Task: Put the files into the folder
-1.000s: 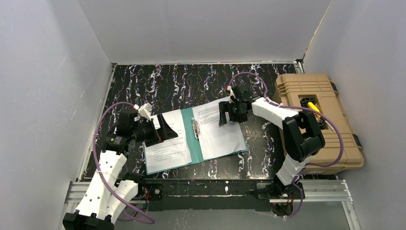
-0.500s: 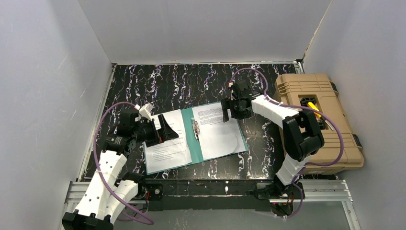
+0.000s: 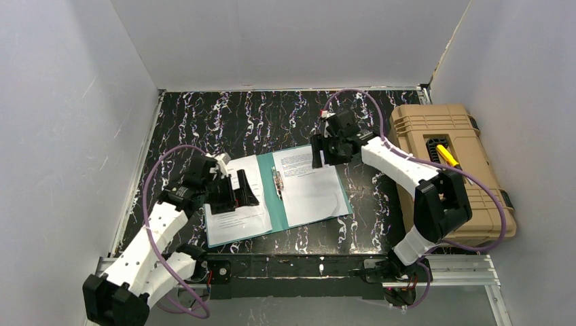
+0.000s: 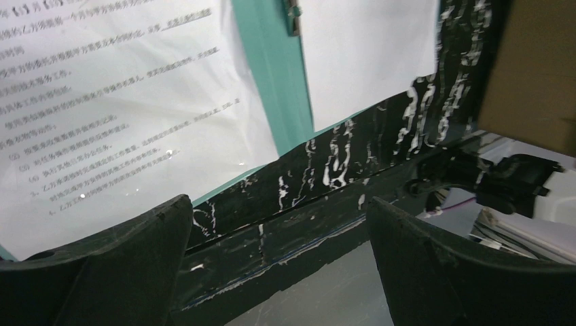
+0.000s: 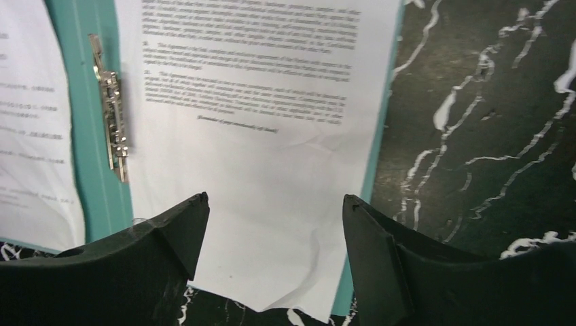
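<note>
The teal-green folder lies open on the black marbled table, metal clip on its spine. One white printed sheet rests on its right half and another on its left half. My left gripper is open and empty, over the left sheet. My right gripper is open and empty, above the far edge of the right sheet. The right wrist view shows that sheet, slightly creased, the clip and the folder. The left wrist view shows the left sheet and folder.
A tan plastic toolbox with a yellow item in its handle recess stands at the right edge of the table. White walls enclose the table on three sides. A metal rail runs along the near edge.
My left gripper has moved right and toward the near edge over the left sheet. My right gripper has lifted and drawn back toward the far edge of the right sheet.
</note>
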